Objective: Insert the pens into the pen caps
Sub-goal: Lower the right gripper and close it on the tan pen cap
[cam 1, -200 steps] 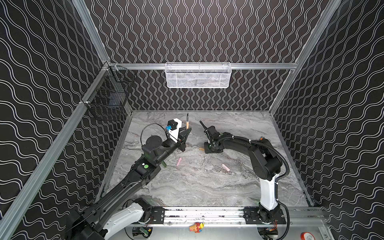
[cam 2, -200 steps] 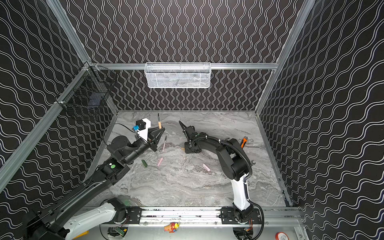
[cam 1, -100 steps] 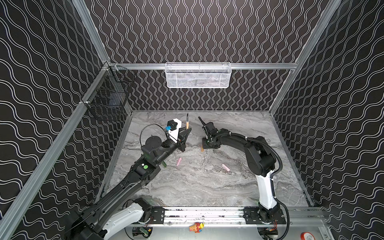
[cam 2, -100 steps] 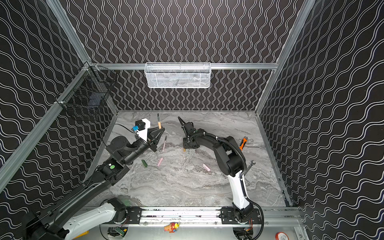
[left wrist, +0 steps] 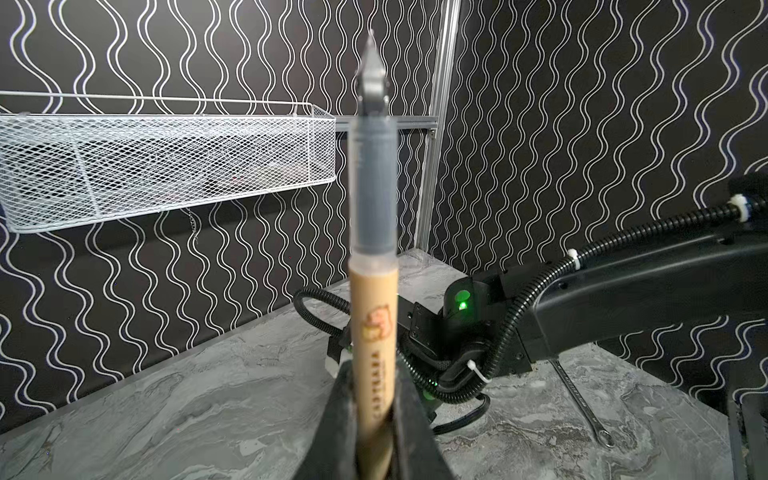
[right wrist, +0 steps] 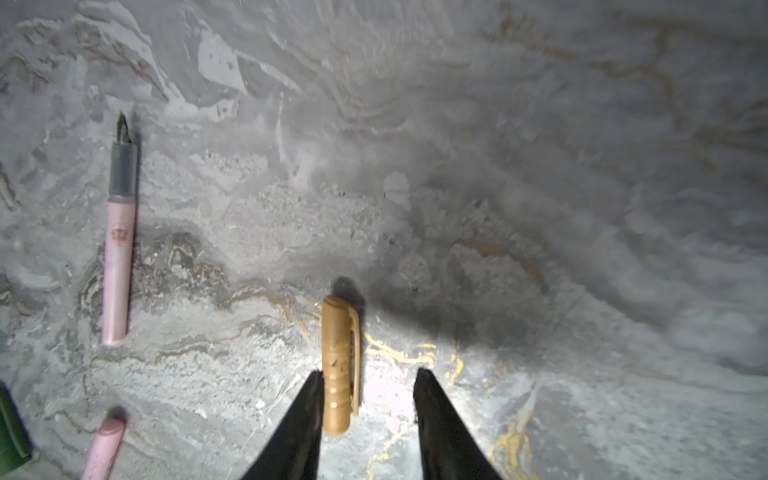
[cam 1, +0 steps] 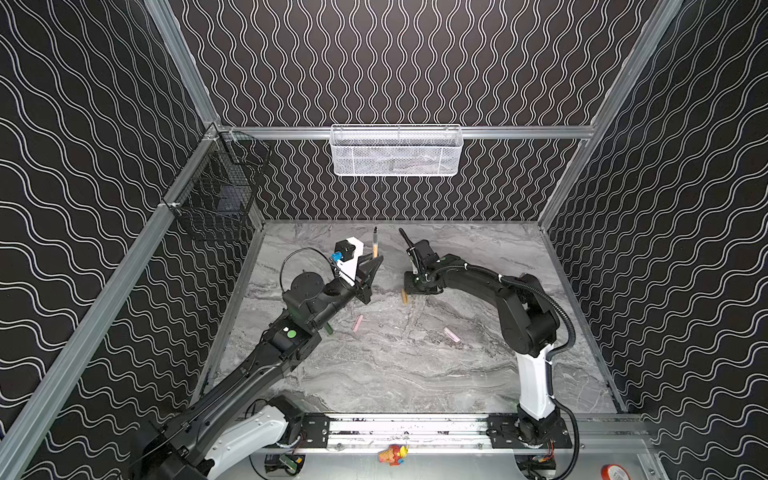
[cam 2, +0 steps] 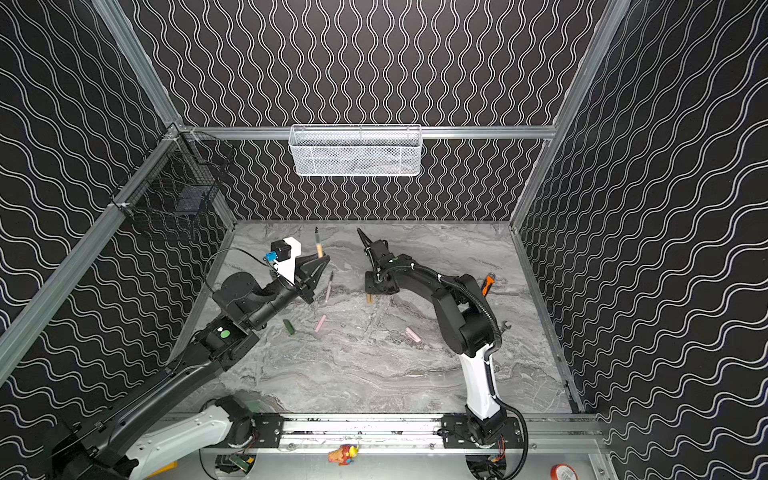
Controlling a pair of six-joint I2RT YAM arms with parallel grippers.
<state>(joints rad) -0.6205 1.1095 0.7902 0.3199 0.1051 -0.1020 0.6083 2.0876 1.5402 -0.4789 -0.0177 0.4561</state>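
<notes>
My left gripper (left wrist: 371, 370) is shut on the tan-gold pen (left wrist: 372, 249) and holds it upright, dark tip up, above the table's back left in both top views (cam 1: 375, 245) (cam 2: 318, 245). My right gripper (right wrist: 368, 374) points down at the table, open, with the gold pen cap (right wrist: 338, 365) lying flat below its fingers. The cap touches neither finger (right wrist: 309, 399). This cap (cam 1: 403, 296) shows just beside the right gripper (cam 1: 413, 289) in a top view. A pale pink pen (right wrist: 118, 257) lies uncapped on the table.
Two pink caps (cam 2: 320, 323) (cam 2: 412, 334) and a dark green cap (cam 2: 289, 326) lie mid-table. A grey spanner (left wrist: 582, 407) and an orange-handled tool (cam 2: 487, 284) lie at the right. A white mesh basket (cam 1: 395, 151) hangs on the back wall, a black wire basket (cam 1: 220, 195) on the left.
My right gripper has risen a little and shifted toward the table's back over the gold cap and its jaws have narrowed. The left gripper and its pen have not moved.
</notes>
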